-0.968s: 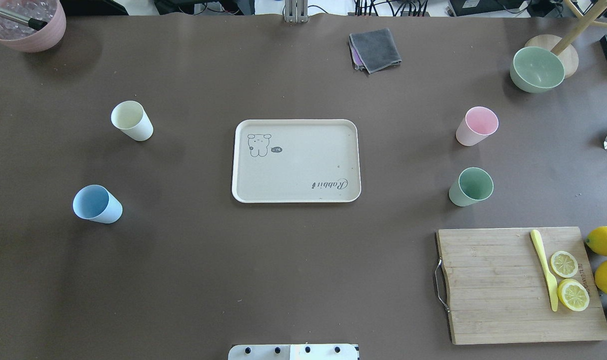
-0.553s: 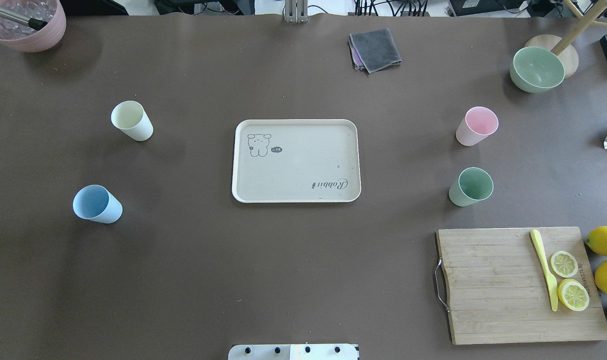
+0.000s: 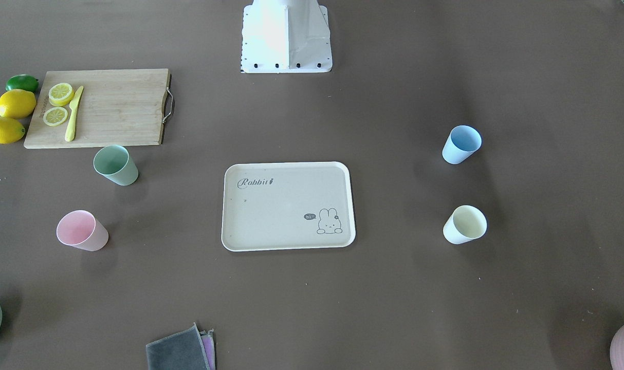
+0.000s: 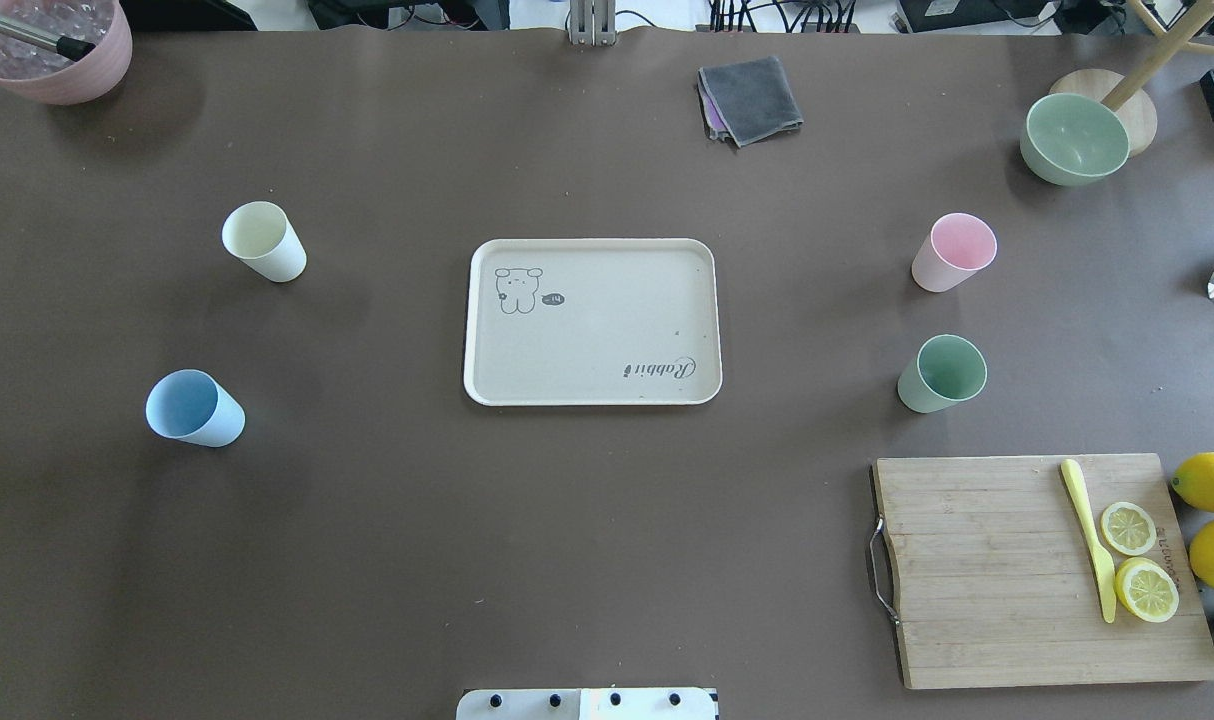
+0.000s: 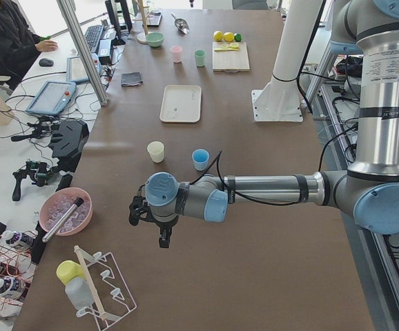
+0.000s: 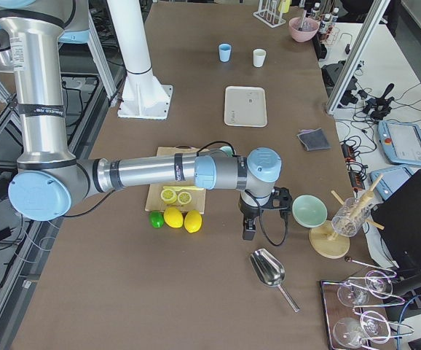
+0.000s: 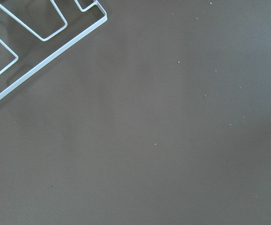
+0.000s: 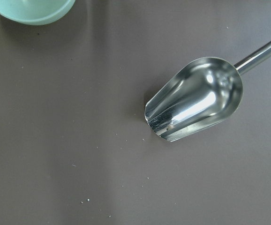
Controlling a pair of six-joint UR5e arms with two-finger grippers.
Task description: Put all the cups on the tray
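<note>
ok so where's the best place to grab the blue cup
Probably the rim of the blue cup, coming straight down with one of the jaws inside the open mouth and one outside. It stands upright, mouth up, widening toward the top, well apart from the cream cup.

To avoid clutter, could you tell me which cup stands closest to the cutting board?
The pale green cup, just beyond the cutting board; the other three stand farther.

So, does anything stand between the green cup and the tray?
Nothing visible does. Only bare table lies between the green cup and the tray. The pink cup and the board stand off that line.
</note>
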